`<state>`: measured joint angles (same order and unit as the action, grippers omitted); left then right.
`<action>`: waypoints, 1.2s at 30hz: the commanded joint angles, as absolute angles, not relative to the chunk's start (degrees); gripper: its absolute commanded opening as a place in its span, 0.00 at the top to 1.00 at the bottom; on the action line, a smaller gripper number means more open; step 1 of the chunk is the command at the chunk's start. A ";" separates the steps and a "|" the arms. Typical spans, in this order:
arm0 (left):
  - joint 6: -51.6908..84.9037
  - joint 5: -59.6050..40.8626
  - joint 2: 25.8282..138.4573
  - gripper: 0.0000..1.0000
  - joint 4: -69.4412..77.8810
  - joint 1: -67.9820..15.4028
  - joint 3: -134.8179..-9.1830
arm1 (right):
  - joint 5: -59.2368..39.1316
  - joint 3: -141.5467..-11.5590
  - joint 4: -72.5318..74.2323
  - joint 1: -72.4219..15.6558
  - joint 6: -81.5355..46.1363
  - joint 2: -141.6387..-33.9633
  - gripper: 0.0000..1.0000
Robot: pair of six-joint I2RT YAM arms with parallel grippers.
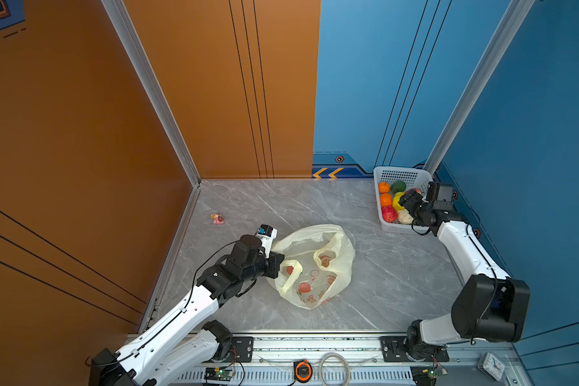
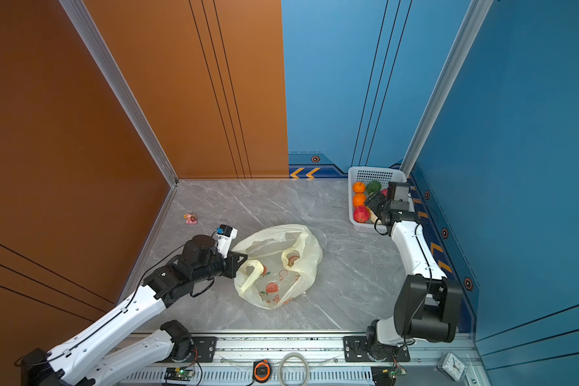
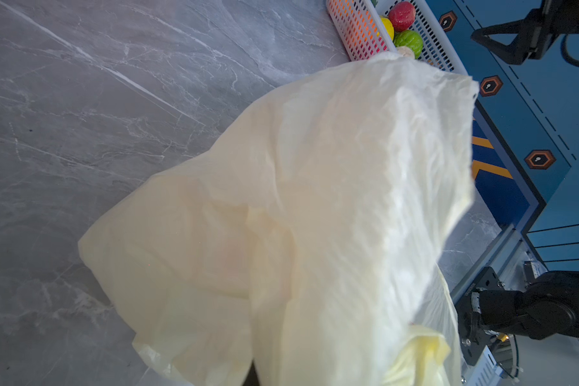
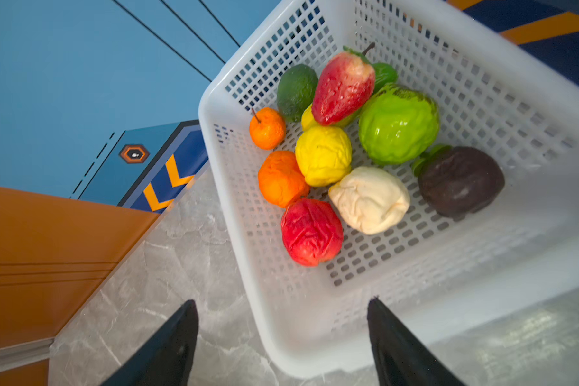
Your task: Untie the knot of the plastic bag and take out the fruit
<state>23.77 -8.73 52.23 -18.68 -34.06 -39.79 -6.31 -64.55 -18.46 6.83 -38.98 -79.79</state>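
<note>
The plastic bag (image 1: pixel 315 267) (image 2: pixel 278 264) is held up by the left gripper over the grey marble tabletop (image 1: pixel 398 284) in the lower middle of both top views, its mouth gaping and its two handle loops (image 1: pixel 291 272) lying apart as separate curls over the printed front. The left gripper (image 1: pixel 276 264) (image 2: pixel 239 262) sits at the bag's left edge with its jaws closed. In the left wrist view the pale film (image 3: pixel 315 217) rises from the bottom edge of the frame and fills most of it, so the fingertips are hidden, but the plastic appears pinched between them. The fruit (image 1: pixel 390 204) (image 2: pixel 361 200) (image 4: pixel 348 150) lies in the white perforated basket (image 1: pixel 401 177) (image 2: pixel 375 175) (image 4: pixel 482 83), right of centre in both top views and against the blue wall. The right wrist view shows the pieces as orange, yellow, red, bright green, dark green, cream and dark brown, packed together and touching on the basket floor. The right gripper (image 1: pixel 408 200) (image 2: pixel 373 200) (image 4: pixel 286 334) hangs over the basket with its jaws spread wide and nothing between them. Its two black fingers (image 4: pixel 178 347) frame the basket's near corner at the bottom of the right wrist view. A small pink toy figure (image 1: pixel 217 219) (image 2: pixel 191 218) stands alone at the left of the tabletop, well apart from the bag.
</note>
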 commanded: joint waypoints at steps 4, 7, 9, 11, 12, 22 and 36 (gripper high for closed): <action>20.33 -8.72 60.54 1.00 -7.13 -32.12 -42.97 | -7.04 -54.15 -28.67 1.08 -41.64 -63.44 0.19; 19.06 -10.15 65.73 1.00 -3.39 -30.73 -45.95 | -5.86 -50.77 -33.04 -2.19 -43.24 -56.02 0.20; 18.13 -11.03 69.16 1.00 -1.11 -29.85 -48.14 | -4.94 -49.01 -35.66 -4.35 -44.33 -51.77 0.19; 17.19 -12.32 73.27 1.00 0.74 -28.98 -51.17 | -4.18 -47.73 -38.58 -6.31 -45.39 -47.88 0.19; 16.86 -13.03 75.20 1.00 1.40 -28.68 -52.47 | -3.98 -47.31 -39.87 -6.98 -45.80 -46.47 0.19; 13.84 -17.40 90.06 0.97 0.53 -26.98 -64.40 | -3.78 -45.60 -45.91 -9.06 -47.79 -38.95 0.19; 14.43 -18.97 84.13 0.15 -6.24 -28.04 -63.98 | -3.96 -47.54 -46.44 -9.08 -45.08 -39.64 0.17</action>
